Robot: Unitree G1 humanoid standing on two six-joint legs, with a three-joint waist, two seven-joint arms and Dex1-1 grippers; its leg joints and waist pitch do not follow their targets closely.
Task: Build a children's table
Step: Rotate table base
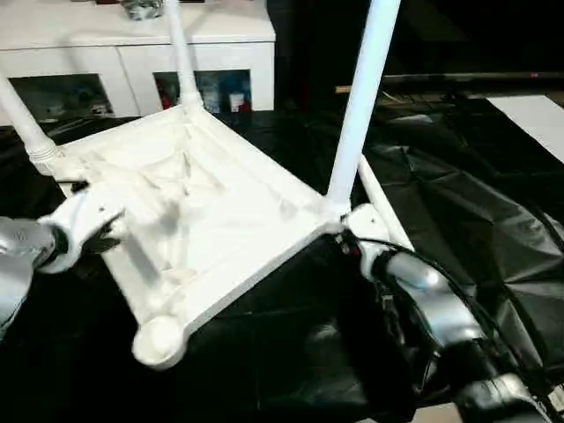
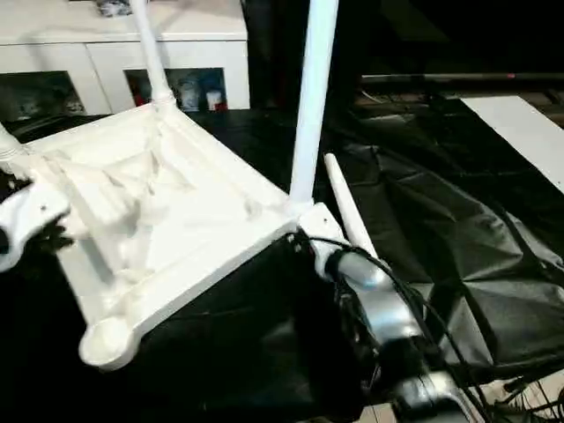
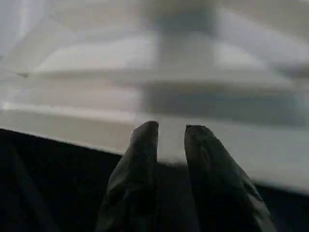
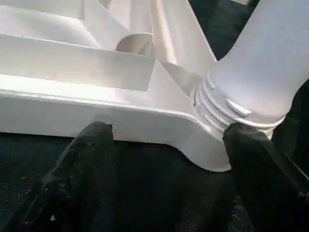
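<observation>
Tabletop (image 1: 203,211) lies upside down with one leg (image 2: 348,211) loose just beyond its right corner, nearest your right gripper (image 4: 164,140), fingers wide apart; left gripper (image 3: 169,133) fingers slightly parted, empty.

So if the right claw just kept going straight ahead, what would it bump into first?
Most likely the tabletop's rim at the corner where a leg is screwed in; the open right gripper points right at it.

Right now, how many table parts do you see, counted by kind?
Tabletop: 1
Legs standing in corner sockets: 3
Loose leg lying on the black sheet: 1
Total: 5
</observation>
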